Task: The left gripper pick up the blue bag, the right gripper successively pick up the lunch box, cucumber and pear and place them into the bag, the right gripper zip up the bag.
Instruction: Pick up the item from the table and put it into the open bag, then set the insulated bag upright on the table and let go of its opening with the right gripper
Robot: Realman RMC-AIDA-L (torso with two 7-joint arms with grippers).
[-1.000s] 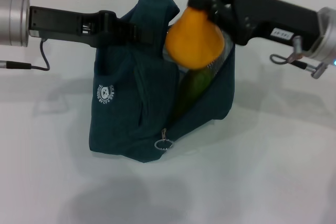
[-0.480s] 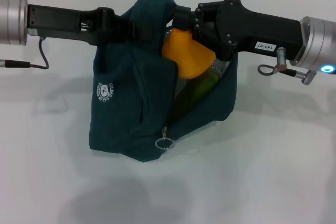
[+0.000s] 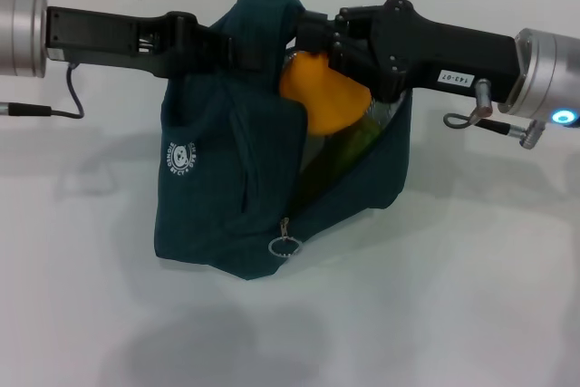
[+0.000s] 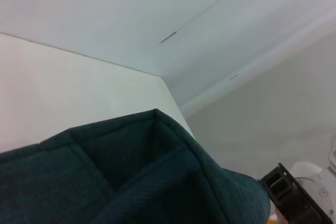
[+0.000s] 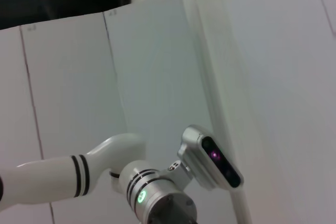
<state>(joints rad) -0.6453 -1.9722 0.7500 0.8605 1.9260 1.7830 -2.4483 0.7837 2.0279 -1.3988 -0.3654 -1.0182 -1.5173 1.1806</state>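
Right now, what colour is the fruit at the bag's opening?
Orange-yellow: the pear, clearest in the head view.

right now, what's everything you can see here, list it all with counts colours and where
bag: one, dark teal-blue, standing open at the middle of the table, top edge held up by the left gripper
zipper ring: one, silver, low on the bag's front
pear: one, orange-yellow, in the bag's mouth, in the right gripper
cucumber: one, dark green, inside the bag under the pear
table: one, white, under the bag
cable: one, dark, hanging from the left arm at far left
left gripper: one, black, shut on the bag's top edge
right gripper: one, black, at the bag's mouth, shut on the pear
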